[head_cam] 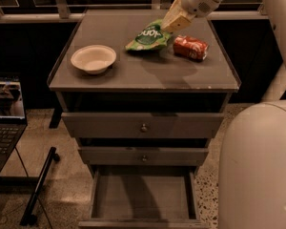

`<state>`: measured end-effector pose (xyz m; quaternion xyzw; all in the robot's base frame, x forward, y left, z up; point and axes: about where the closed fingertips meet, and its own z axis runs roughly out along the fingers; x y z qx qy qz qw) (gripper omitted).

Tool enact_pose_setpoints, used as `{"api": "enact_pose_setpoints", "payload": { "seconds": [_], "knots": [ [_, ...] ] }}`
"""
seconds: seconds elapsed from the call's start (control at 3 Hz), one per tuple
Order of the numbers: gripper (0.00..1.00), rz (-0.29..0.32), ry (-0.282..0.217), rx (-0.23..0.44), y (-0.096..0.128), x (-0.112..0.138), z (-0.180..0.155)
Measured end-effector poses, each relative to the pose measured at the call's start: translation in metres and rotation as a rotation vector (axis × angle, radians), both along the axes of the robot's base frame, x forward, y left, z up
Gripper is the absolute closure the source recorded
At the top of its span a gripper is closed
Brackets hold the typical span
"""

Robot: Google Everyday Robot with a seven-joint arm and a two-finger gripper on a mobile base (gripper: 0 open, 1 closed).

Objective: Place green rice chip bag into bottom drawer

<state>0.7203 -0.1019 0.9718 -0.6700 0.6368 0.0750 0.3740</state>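
Observation:
The green rice chip bag point(147, 36) is at the back middle of the cabinet top point(148, 75). My gripper point(173, 23) comes down from the upper right and is opening at the bag's upper right corner. The bag lies on the top. The bottom drawer point(143, 194) is pulled out and open at floor level, and its inside looks bare. The two drawers above it, with small round knobs, are shut.
A white bowl point(93, 58) sits on the left of the cabinet top. A red can point(190, 47) lies just right of the bag. A laptop point(5, 113) stands at the left on the floor side. My pale body point(257, 166) fills the lower right.

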Motion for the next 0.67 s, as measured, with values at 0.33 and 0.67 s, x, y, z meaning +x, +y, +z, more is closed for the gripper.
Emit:
{"api": "enact_pose_setpoints", "payload": {
  "seconds": [0.33, 0.67],
  "knots": [
    [0.12, 0.018, -0.038, -0.04, 0.011, 0.025, -0.007],
    [0.0, 0.036, -0.072, -0.081, 0.022, 0.048, -0.013]
  ]
}}
